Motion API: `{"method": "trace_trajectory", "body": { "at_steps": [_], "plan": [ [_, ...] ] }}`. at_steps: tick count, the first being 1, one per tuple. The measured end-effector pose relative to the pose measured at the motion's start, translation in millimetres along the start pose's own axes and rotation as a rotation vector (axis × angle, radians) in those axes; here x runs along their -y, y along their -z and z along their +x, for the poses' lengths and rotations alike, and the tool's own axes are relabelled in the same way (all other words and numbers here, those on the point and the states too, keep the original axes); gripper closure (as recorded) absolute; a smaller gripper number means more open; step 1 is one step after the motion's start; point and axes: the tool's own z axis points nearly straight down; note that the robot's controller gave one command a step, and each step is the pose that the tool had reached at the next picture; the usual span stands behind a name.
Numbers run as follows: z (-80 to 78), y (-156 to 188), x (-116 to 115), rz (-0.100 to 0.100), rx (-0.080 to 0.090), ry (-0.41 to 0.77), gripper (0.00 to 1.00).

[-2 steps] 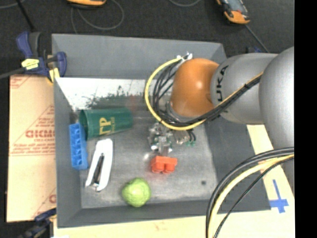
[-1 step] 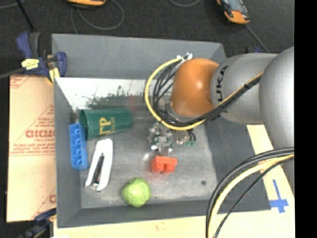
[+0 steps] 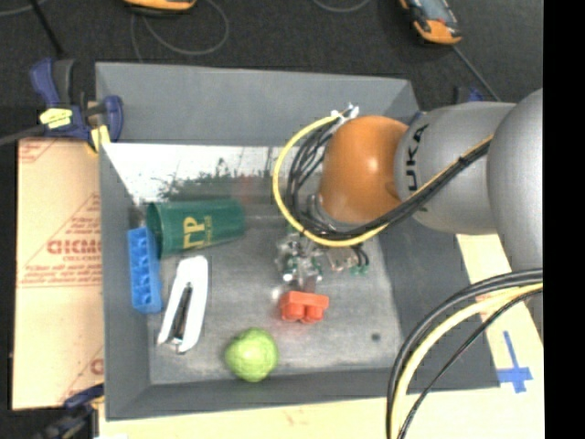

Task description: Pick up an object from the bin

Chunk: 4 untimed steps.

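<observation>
The gripper [image 3: 302, 260], a small cluster of metal parts under the arm's rounded orange wrist cover [image 3: 361, 167], hangs low over the middle of the grey metal bin [image 3: 247, 99]. Whether it is spread or closed cannot be made out from this angle. Just beside it, towards the bin's near edge, a small red plastic block [image 3: 302, 306] lies flat on the floor, its long axis running roughly across the bin from left to right. A light green ball [image 3: 250, 355] rests near the front wall, to the left of the block. Further left are a white oblong stapler-like object [image 3: 186, 303], angled lengthwise towards the front, and a blue plastic brick with holes [image 3: 143, 270] by the left wall. A dark green cup with yellow lettering [image 3: 196, 225] lies on its side behind them. The bin floor is scuffed grey metal, and behind the bin the ground is dark.
</observation>
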Motion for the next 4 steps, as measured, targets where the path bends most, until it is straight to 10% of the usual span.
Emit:
{"method": "trace_trajectory", "body": {
  "at_steps": [2, 4],
  "plan": [
    [-13.0, 40.2, 33.7, -0.001, -0.012, 0.041, 1.0],
    [-29.0, 60.2, 43.2, -0.007, -0.019, 0.391, 1.0]
  ]
}}
